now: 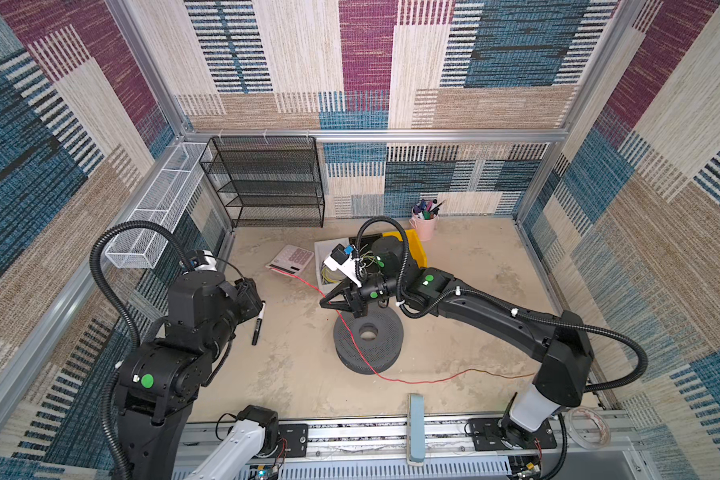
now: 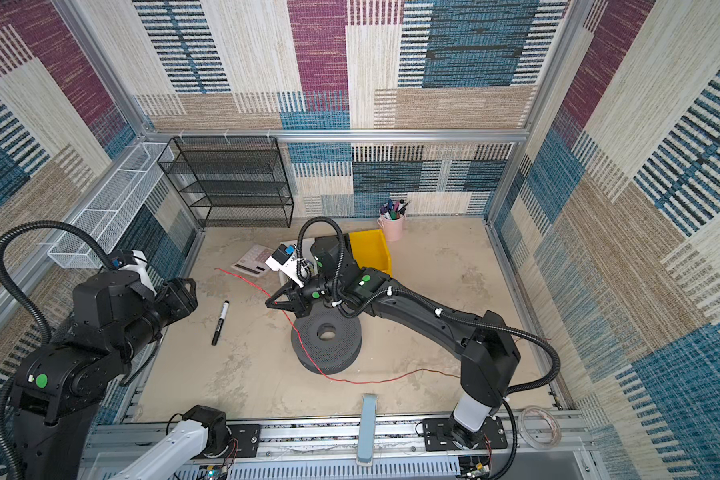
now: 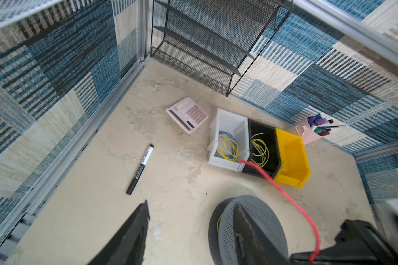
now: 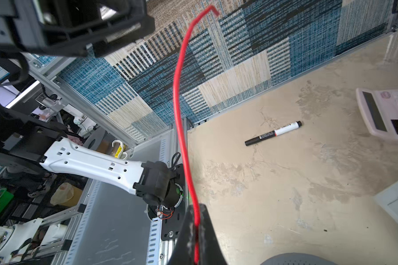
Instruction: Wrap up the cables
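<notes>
Right claw [image 4: 197,220]: pinched shut on red wire [image 1: 352,337], at spool's [image 1: 385,328] eleven o'clock, apparently for winding.
Left claw [image 3: 191,204]: gaped empty, standing clear.

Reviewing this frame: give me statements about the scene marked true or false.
The right end effector is shut on the red wire. True.
The left end effector grips the marker. False: it is open; the marker lies on the table, apart.
The red wire is fully wound on the gray spool. False: it passes over the spool and trails across the table.
The white bin holds a blue-and-yellow wire coil. True.
</notes>
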